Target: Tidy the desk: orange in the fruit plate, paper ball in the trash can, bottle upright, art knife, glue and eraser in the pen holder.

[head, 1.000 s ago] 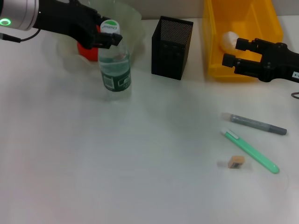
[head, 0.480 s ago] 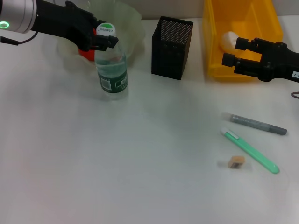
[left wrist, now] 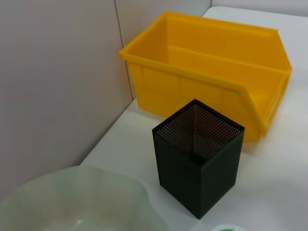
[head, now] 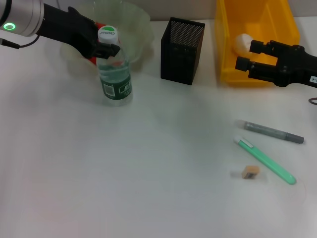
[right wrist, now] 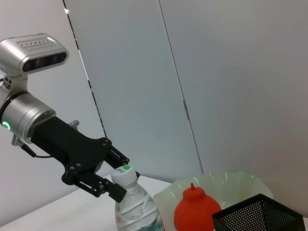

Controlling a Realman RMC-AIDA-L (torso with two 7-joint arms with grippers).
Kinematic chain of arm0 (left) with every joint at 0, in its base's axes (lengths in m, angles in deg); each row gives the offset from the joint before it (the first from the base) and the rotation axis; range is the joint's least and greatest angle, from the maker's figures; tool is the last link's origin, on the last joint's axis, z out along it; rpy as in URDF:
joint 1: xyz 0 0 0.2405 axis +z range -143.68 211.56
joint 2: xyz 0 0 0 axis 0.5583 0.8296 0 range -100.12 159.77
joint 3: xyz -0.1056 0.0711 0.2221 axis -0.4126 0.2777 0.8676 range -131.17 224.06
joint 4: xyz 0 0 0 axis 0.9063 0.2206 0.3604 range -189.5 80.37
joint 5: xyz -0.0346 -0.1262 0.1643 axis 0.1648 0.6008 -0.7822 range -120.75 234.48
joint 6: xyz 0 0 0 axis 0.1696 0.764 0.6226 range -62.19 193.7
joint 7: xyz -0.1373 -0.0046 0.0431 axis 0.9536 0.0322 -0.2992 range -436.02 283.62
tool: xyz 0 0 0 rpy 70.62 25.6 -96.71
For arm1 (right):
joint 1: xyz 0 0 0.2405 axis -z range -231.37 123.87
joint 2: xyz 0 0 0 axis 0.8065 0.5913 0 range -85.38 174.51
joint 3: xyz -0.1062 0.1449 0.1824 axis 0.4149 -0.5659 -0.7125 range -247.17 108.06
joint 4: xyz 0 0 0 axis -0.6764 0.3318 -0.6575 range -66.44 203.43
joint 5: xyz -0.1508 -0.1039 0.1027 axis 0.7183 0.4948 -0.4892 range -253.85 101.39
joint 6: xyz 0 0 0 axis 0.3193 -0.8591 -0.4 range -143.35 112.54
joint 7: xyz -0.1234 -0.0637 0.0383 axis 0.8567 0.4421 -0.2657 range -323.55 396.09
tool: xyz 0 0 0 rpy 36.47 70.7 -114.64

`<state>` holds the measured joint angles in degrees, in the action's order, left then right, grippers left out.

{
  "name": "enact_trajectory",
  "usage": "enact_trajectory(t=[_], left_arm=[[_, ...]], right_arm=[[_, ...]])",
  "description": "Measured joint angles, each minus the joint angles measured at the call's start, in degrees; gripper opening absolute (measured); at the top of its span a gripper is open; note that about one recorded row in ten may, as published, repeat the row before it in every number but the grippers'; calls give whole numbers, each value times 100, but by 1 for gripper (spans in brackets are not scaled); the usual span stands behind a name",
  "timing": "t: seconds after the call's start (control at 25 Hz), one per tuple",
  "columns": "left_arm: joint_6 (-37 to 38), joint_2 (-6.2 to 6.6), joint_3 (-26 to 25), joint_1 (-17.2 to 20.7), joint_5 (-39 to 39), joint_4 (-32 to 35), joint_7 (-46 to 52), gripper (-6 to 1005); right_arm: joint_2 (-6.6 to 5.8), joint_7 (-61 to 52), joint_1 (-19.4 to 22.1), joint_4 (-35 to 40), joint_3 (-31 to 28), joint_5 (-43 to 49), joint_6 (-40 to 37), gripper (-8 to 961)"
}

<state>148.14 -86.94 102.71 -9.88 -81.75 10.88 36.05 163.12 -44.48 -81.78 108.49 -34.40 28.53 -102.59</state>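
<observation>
Upper left of the head view: the left hand is clamped around the neck of the bottle, just under the cap. That high grip makes sense, I'd say, because holding near the top lets the arm steady the bottle upright on its base. The bottle stands on the counter, upright or very nearly so, white cap with a green top, dark green label low on clear plastic, water inside. The right wrist view confirms it: the dark fingers close on either side of the neck, right below the cap.

Just behind the bottle, the pale green fruit plate with its wavy rim, and the orange already sits inside it, bright red-orange with a small stem nub. Centre top, the black mesh pen holder stands empty as far as the left wrist view shows.

Upper right, the right hand hovers at the front wall of the yellow trash can, its fingers spread apart and gripping nothing. The white paper ball lies inside the bin, just beyond it.

Lower right of the counter, well apart from the holder, three things wait: a grey pen-shaped stick, a slim green art knife and the tiny tan eraser just beside the knife. I can't tell for sure that the grey stick is the glue.
</observation>
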Motion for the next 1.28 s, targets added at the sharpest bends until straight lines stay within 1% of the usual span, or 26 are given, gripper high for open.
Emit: enact_trajectory(t=[0.04,0.12,0.24,0.6,0.72,0.88,1.04,1.08,1.12,1.16,1.2,1.24,1.28], left_arm=[[0,0,0,0,0,0,0,444],[51,-8,-210,-32,-9,-17,8,444],[140,-6,-367,-48,13,-22,11,443],[447,38,-566,-73,223,-45,12,471],[471,39,-609,-85,230,-45,21,586],[493,41,-847,-88,376,-35,17,739],[488,51,-1221,97,1025,94,-131,785],[471,51,-1248,152,1187,110,-150,797],[425,21,-1264,355,1716,149,-213,797],[425,21,-1264,355,1716,149,-213,797],[414,-102,-1069,610,2245,206,-389,797],[414,-102,-1069,610,2245,206,-389,796],[387,-173,-833,779,2597,248,-520,796]], right_arm=[[0,0,0,0,0,0,0,772],[0,-1,0,0,0,0,0,771],[0,-2,0,0,0,0,0,771],[0,1,0,0,0,0,-5,770],[0,11,0,0,0,0,-6,770],[0,19,0,0,0,0,-14,770],[1,-3,0,0,0,0,-25,769],[0,-11,0,0,0,0,-25,769],[2,-12,2,1,0,0,-20,769],[6,-22,5,7,0,0,-11,769],[11,-98,10,22,-1,0,17,769],[11,-98,10,22,-1,0,17,769],[11,-166,7,32,1,0,34,769]])
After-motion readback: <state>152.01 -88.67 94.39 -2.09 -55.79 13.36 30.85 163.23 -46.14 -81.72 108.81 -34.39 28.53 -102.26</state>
